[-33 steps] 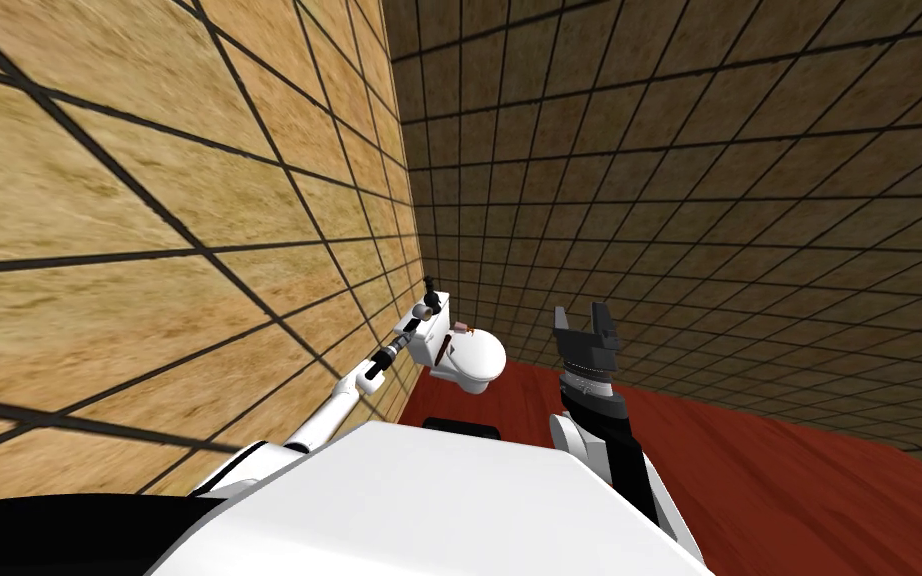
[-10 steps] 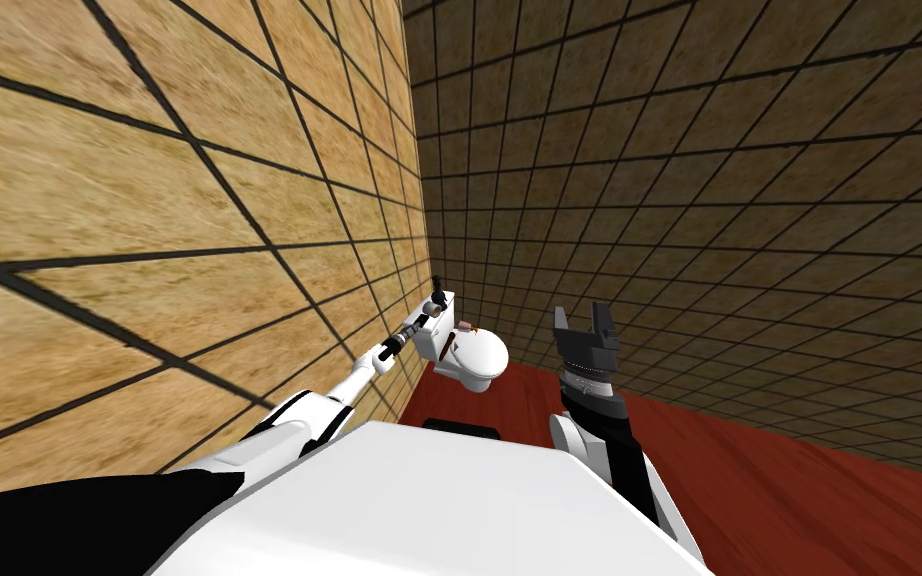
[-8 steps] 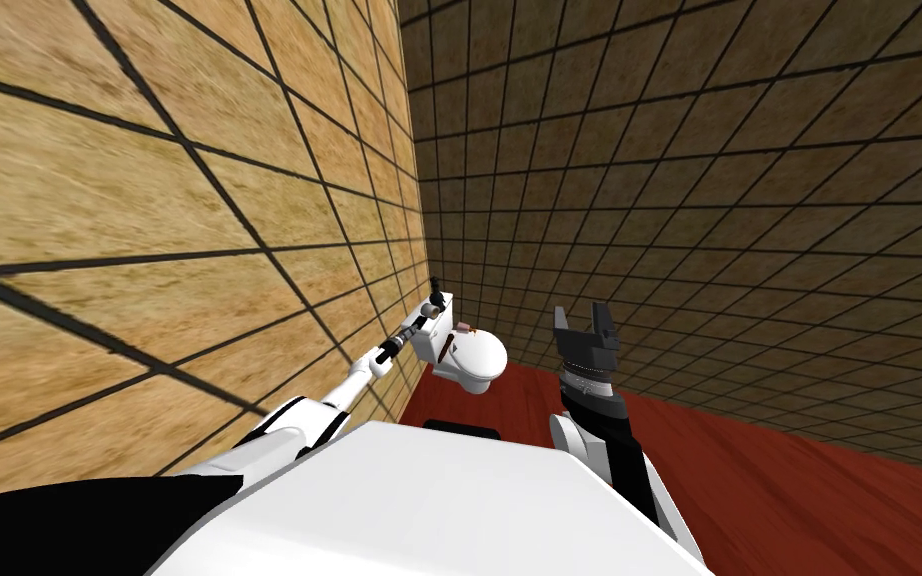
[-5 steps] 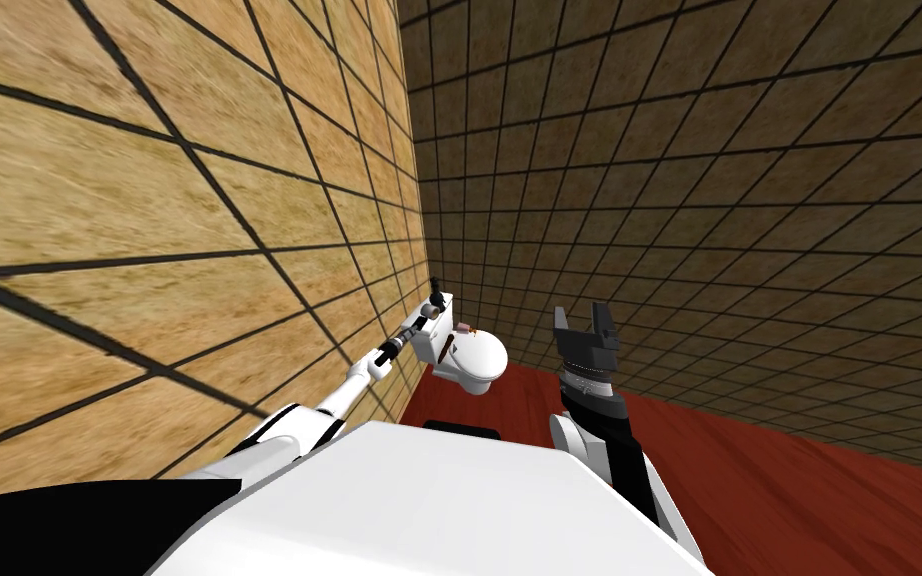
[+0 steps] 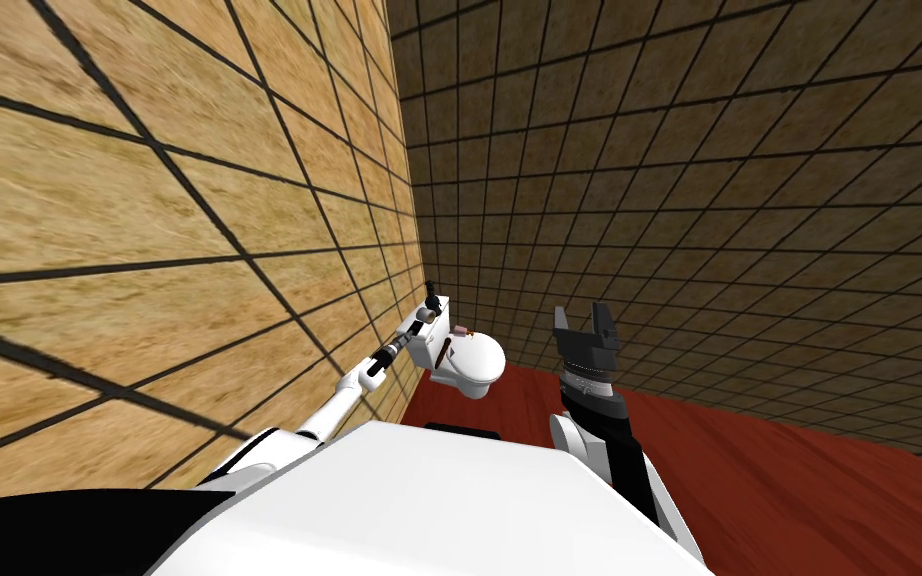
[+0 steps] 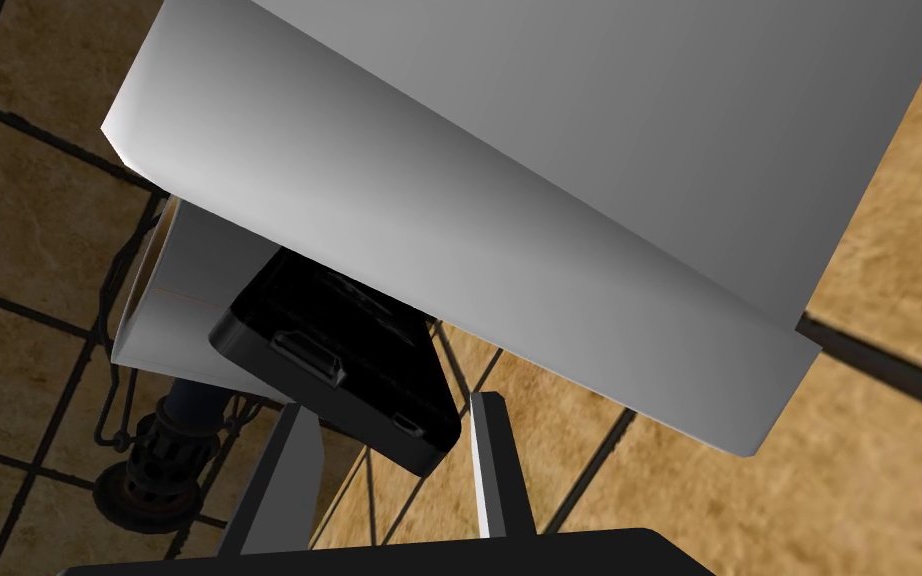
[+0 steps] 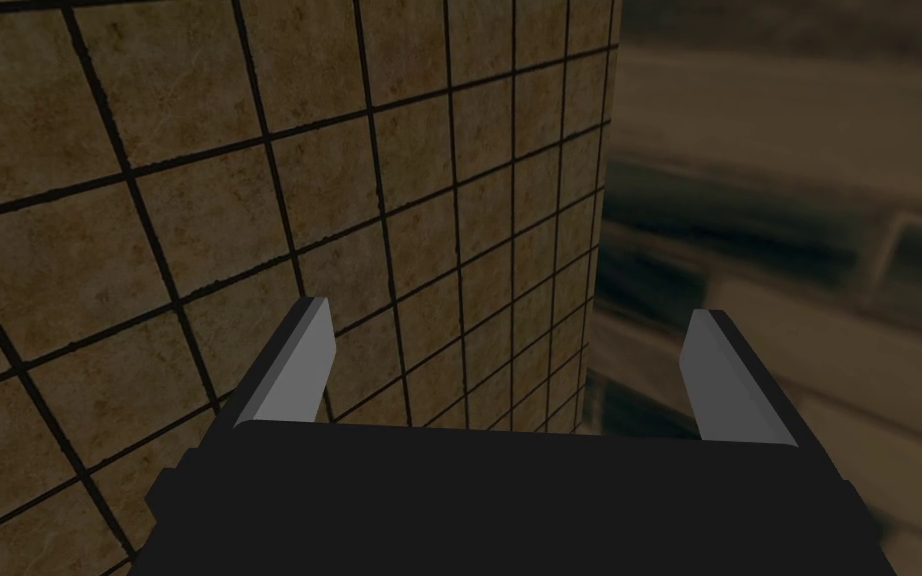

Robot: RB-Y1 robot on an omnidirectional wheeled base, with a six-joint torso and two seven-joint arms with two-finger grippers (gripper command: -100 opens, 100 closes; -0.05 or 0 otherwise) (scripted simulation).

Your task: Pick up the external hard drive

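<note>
Tan tiled walls [image 5: 169,230] meet in a corner above a dark red floor [image 5: 769,480], and a white toilet [image 5: 471,362] stands in that corner with its tank [image 5: 427,335] against the lighter wall. The robot's left arm reaches out straight along this wall to the tank's top, where the left gripper [image 6: 392,405] is at work. In the left wrist view its two fingers [image 6: 289,470] stand much closer together than a free, open pair and press the sides of the near end of the external hard drive [image 6: 349,360], a flat black case with small ports along its edge. The drive's far end lies against a white face of the tank, under a broad white-grey slab [image 6: 549,180]; whether it is clear of the surface cannot be told. A dark pipe fitting [image 6: 149,470] shows beside the gripper, near the wall. The right gripper [image 5: 586,322] is raised in front of the darker wall, its fingers [image 7: 294,370] spread wide with nothing between them.
</note>
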